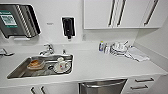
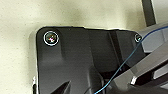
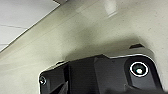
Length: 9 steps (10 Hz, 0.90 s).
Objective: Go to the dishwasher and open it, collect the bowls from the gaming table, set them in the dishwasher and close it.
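Stage: arrival at the dishwasher, first step of the task; door not yet opened

Nearest, lower edge of head view: the dishwasher (image 1: 103,86), brushed steel front with its bar handle across the top, closed, set under the counter (image 1: 100,66) between white cabinet doors and a stack of white drawers (image 1: 142,84)

On the counter, left: steel sink (image 1: 17,72) holding an orange-brown dish (image 1: 34,64) and white crockery (image 1: 61,65), tap (image 1: 47,50) behind it. Further back, right: small bottles (image 1: 101,46), stacked white plates (image 1: 119,48), a folded cloth (image 1: 137,54)

Far wall: black dispenser (image 1: 68,27), white upper cabinets (image 1: 120,13), a towel holder (image 1: 17,20) at left

Grippers: both wrist views give the robot's own dark plate over pale floor; fingers not made out, so cannot tell whether either is parted or closed, or has hold of anything

Bowls and gaming table: elsewhere, not at this counter

Judgement on next move: one arm must reach low to the bar handle, close over it and pull outward and down; the handle sits near the frame edge, so the torso likely needs to bend for a proper look
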Tool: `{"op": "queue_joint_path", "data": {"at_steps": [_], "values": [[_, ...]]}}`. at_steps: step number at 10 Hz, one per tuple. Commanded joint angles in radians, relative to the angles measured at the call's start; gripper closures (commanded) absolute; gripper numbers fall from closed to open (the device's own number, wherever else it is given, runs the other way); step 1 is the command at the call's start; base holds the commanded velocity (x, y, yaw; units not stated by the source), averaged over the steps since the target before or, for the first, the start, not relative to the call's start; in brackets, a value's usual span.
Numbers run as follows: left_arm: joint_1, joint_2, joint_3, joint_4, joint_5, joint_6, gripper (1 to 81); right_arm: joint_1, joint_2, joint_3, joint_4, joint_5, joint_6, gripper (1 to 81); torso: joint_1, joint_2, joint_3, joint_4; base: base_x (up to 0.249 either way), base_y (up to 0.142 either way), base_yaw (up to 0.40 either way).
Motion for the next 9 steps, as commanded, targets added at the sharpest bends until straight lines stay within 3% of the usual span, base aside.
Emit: {"op": "queue_joint_path", "data": {"at_steps": [1, 3, 4, 5, 7, 9], "values": [[-0.027, -0.014, -0.007, -0.016, 0.027, 0.009, 1.0, -0.107, 0.030, -0.098, -0.116, 0.171, -0.090, 1.0, 0.000, 0.000, 0.000, 0.000, 0.000, 0.000, 0.000], [-0.032, -0.005, -0.007, -0.024, 0.030, 0.088, 1.0, -0.170, 0.062, -0.132, -0.124, 0.192, -0.089, 1.0, 0.000, 0.000, 0.000, 0.000, 0.000, 0.000, 0.000], [-0.032, -0.005, -0.007, -0.025, 0.032, 0.095, 1.0, -0.205, 0.080, -0.155, -0.124, 0.194, -0.087, 1.0, 0.000, 0.000, 0.000, 0.000, 0.000, 0.000, 0.000], [-0.038, 0.006, -0.007, -0.027, 0.072, 0.096, 1.0, -0.234, 0.110, -0.200, -0.124, 0.194, -0.087, 1.0, 0.000, 0.000, 0.000, 0.000, 0.000, 0.000, 0.000], [-0.055, 0.040, -0.007, -0.025, 0.217, 0.095, 1.0, -0.257, 0.200, -0.337, -0.116, 0.194, -0.086, 1.0, 0.000, 0.000, 0.001, 0.000, 0.000, 0.000, 0.000], [-0.062, 0.057, -0.007, -0.025, 0.242, 0.095, 1.0, -0.260, 0.232, -0.379, -0.122, 0.185, -0.084, 1.0, 0.000, -0.001, 0.001, 0.000, 0.000, 0.000, 0.000]]}}
